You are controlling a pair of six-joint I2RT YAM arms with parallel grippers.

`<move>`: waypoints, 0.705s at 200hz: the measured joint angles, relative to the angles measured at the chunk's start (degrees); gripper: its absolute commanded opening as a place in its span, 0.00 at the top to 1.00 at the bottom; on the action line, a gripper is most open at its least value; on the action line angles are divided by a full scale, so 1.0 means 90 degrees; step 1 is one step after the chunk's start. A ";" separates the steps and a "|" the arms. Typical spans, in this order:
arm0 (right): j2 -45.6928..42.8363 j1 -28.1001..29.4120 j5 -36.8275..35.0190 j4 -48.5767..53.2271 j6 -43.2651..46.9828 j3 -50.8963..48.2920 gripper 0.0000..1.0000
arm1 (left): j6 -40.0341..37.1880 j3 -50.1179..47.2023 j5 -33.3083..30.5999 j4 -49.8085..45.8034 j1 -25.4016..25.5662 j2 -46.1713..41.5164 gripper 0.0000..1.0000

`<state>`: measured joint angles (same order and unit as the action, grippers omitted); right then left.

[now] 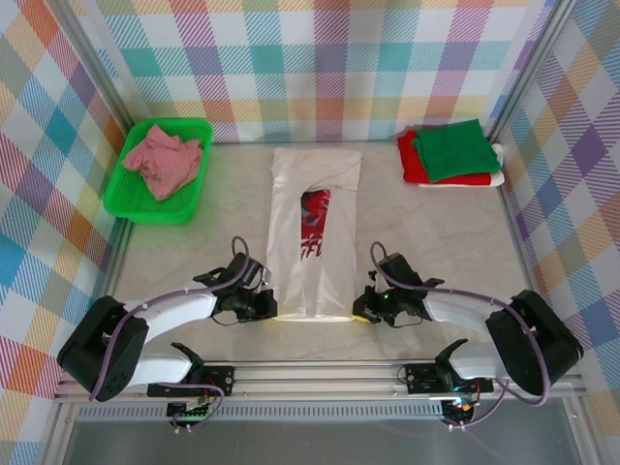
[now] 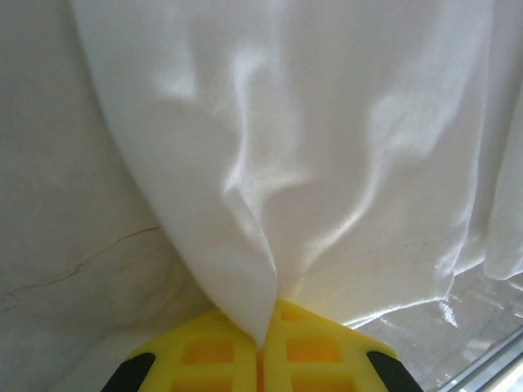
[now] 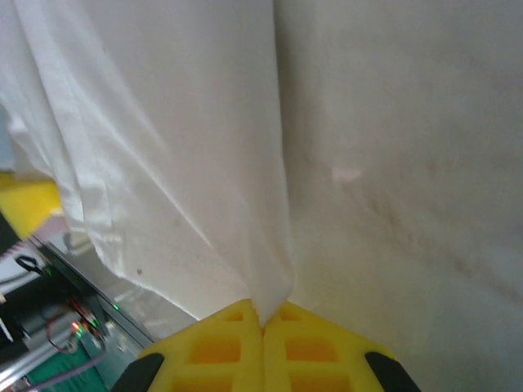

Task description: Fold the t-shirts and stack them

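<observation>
**White t-shirt (image 1: 313, 232): pinched at both near corners**

Item 1. The white t-shirt was laid lengthwise at the middle of the table (image 1: 436, 242). Its sides were folded inward into a narrow strip, and the red-and-dark print was left showing in the gap. The near left corner was clamped in the left gripper (image 2: 261, 343) and the near right corner in the right gripper (image 3: 263, 320). In each wrist view the yellow fingers were closed tight on a pinch of cloth. This paired hold was judged to be preparation for carrying the near hem toward the far end, so that the strip would be halved evenly.

Item 2. A folded green t-shirt (image 1: 450, 150) was set on a red t-shirt (image 1: 411, 160) at the far right corner. A white edge was noted beneath them, but what it was could not be told. This pile was judged to be the stack in progress.

Item 3. A pink t-shirt (image 1: 163, 162) was left crumpled in the green tray (image 1: 136, 208) at the far left, and was judged to be awaiting folding.

Surface: a pale, stone-patterned top was recorded.

Room: walls (image 1: 320, 68) covered in pastel plaid were recorded on the left, far and right sides. A metal rail (image 1: 320, 373) was fitted along the near edge.
</observation>
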<state>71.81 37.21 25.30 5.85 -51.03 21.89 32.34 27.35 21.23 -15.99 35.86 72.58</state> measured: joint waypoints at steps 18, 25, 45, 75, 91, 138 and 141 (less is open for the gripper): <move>-0.0629 0.0223 -0.0070 0.0306 0.0000 -0.0163 1.00 | 0.0262 -0.0148 -0.0034 -0.0061 0.0619 -0.0255 1.00; -0.0903 0.0270 -0.0073 0.0403 -0.0015 -0.0257 1.00 | 0.0415 -0.0272 -0.0039 -0.0078 0.0823 -0.0449 1.00; -0.1678 0.0323 -0.0158 0.0801 -0.0095 -0.0546 1.00 | 0.0826 -0.0549 -0.0114 -0.0245 0.1163 -0.1156 1.00; -0.2314 0.0323 -0.0457 0.1260 -0.0168 -0.0600 1.00 | 0.1180 -0.0617 -0.0308 -0.0427 0.1265 -0.1860 1.00; -0.2331 0.0323 -0.0614 0.1384 -0.0226 -0.0520 1.00 | 0.1192 -0.0503 -0.0420 -0.0597 0.1265 -0.1885 1.00; -0.1991 0.0270 -0.0981 0.1649 -0.0231 0.0296 1.00 | 0.1032 0.0408 -0.0488 -0.0899 0.1234 -0.1498 1.00; -0.1974 0.0257 -0.1003 0.1664 -0.0228 0.0352 1.00 | 0.1010 0.0459 -0.0491 -0.0903 0.1214 -0.1496 1.00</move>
<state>54.04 39.53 16.27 20.82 -53.08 25.06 41.43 31.48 16.82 -24.12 46.78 59.11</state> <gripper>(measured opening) 0.047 0.065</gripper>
